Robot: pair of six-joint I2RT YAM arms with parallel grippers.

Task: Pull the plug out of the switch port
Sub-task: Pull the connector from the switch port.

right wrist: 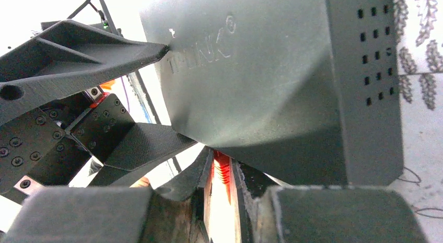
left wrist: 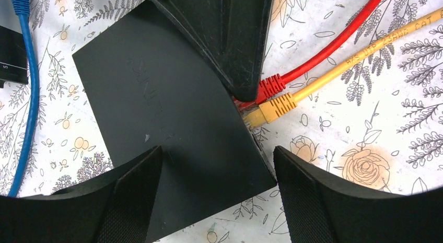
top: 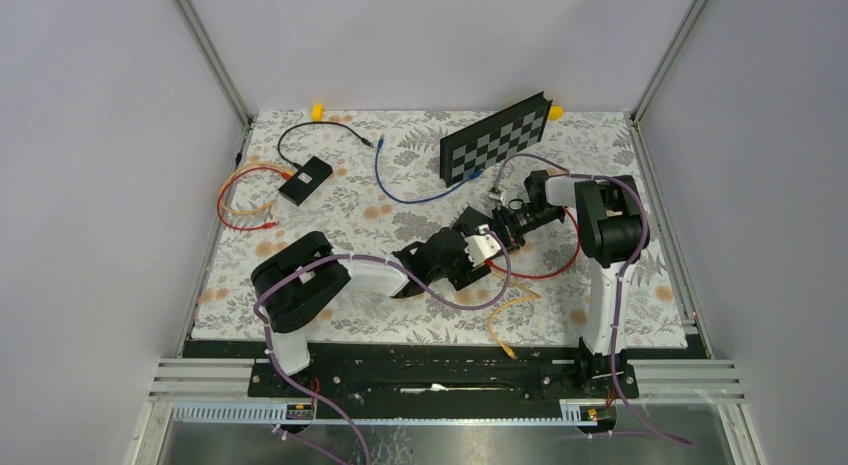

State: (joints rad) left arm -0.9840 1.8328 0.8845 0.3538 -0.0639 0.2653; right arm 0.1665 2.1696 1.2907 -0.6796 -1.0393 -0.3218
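Red plug (right wrist: 222,170) sits at the port edge of the black network switch (left wrist: 167,112), just beside the yellow plug (left wrist: 277,107) at the neighbouring port. The switch lies flat on the floral table cover (left wrist: 365,149), near the middle of the table.

The right gripper (right wrist: 222,188) is clenched on the red plug's ribbed boot, one finger on each side. In the left wrist view, one of its fingers hides the plug's front end where it meets the switch. The red cable (left wrist: 334,47) and yellow cable (left wrist: 365,54) run away from the switch side by side.

The left gripper (left wrist: 217,154) is spread wide over the switch's near corner, a finger on either side. In the right wrist view one fingertip (right wrist: 156,48) touches the switch's edge, but I cannot tell whether the pair actually clamps the housing. A blue cable (left wrist: 31,96) lies on the cover on the side of the switch away from the plugs.
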